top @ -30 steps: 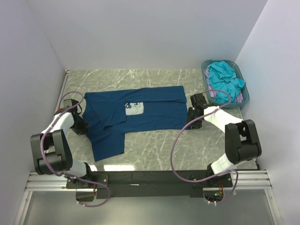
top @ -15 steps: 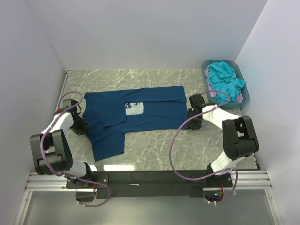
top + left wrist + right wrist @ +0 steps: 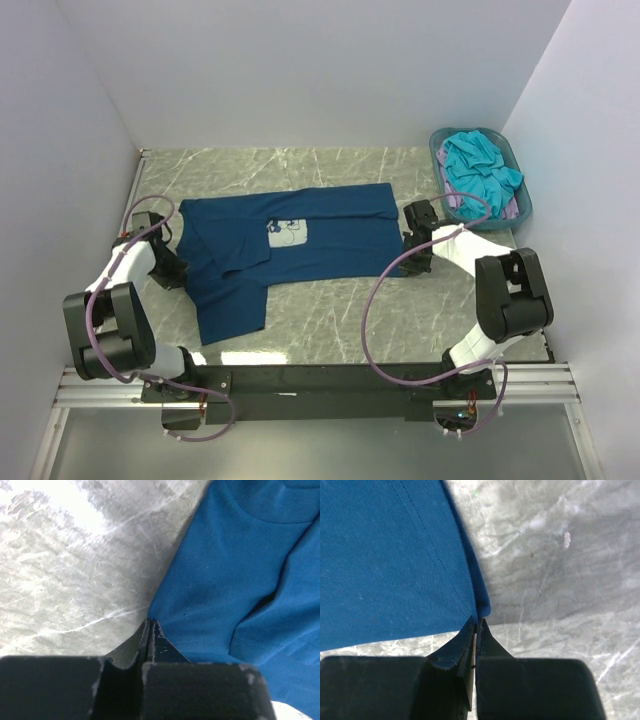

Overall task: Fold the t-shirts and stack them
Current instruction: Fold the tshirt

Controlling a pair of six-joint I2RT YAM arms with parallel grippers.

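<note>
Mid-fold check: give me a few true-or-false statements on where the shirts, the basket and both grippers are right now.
1. The navy t-shirt lies spread on the table, outside the basket. True.
2. The right gripper has its jaws wide open above bare table. False: they are closed on a corner of the navy t-shirt's hem.
3. The turquoise t-shirt is laid flat beside the navy one. False: it is bunched up in the basket.
4. The left gripper is shut at the navy t-shirt's edge. True.
5. The basket sits at the table's far left corner. False: it is at the far right corner.
</note>
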